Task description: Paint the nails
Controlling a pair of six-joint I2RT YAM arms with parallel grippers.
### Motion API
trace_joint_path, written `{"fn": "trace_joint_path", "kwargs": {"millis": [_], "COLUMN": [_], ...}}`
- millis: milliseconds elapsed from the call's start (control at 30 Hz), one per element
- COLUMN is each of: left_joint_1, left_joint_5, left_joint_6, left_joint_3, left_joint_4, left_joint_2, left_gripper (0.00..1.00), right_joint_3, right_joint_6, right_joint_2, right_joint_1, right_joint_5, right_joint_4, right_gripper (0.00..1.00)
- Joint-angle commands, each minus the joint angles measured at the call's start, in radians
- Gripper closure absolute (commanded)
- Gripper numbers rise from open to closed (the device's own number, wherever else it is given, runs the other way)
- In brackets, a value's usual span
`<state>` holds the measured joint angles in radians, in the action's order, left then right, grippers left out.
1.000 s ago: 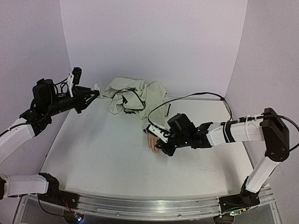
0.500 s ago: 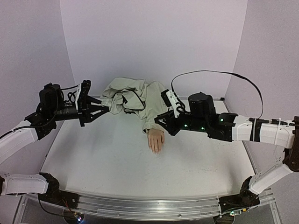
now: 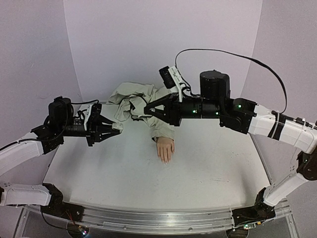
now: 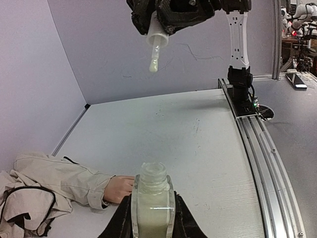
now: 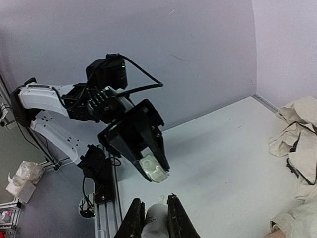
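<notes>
White table [image 3: 99, 168] carries the mannequin hand [image 3: 165, 149], fingers toward the near edge, its nails [image 3: 164, 159] too small to make out, its wrist in a beige sleeve [image 3: 163, 133]. Left claw [image 3: 118, 130] is clamped on an open bottle [image 4: 152, 196]. Right claw [image 3: 147, 110], raised above the sleeve, pinches the brush cap [image 4: 158, 35].

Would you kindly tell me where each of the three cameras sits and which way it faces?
Top external: above and behind the bases, looking down on the table, hand, left gripper and right gripper.
Left wrist: on the left gripper, facing across the table toward the right gripper; its own fingers clamp the bottle.
Right wrist: on the right gripper, facing the left gripper; its own fingers clamp the brush.
Shared: both wrist views show bottle and brush.
</notes>
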<state>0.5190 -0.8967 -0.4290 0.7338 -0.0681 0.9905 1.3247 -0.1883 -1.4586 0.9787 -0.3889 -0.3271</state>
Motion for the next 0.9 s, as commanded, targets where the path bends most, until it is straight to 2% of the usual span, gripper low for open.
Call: {"fn": "trace_joint_path", "kwargs": {"millis": [0,400,867], "left_joint_1": [0.009,0.013,0.019], "left_joint_5": [-0.039,-0.015,0.01], "left_joint_6": [-0.063,-0.078,-0.108], "left_joint_3": [-0.007,-0.004,0.006], "left_joint_4": [-0.041,-0.022,0.025], "left_joint_2": [0.0,0.013,0.013], "left_gripper": [1.0,1.0,1.0], "right_joint_3": [0.094,0.224,0.322], "right_joint_6": [0.003,0.045,0.087], "right_joint_2": [-0.061,-0.15,-0.229], "right_joint_1": [0.035,0.108,0.121], "right_joint_5": [-0.05,-0.006,0.052], "right_joint_4": [0.061,0.125,0.185], "right_gripper": [1.0,1.0,1.0]}}
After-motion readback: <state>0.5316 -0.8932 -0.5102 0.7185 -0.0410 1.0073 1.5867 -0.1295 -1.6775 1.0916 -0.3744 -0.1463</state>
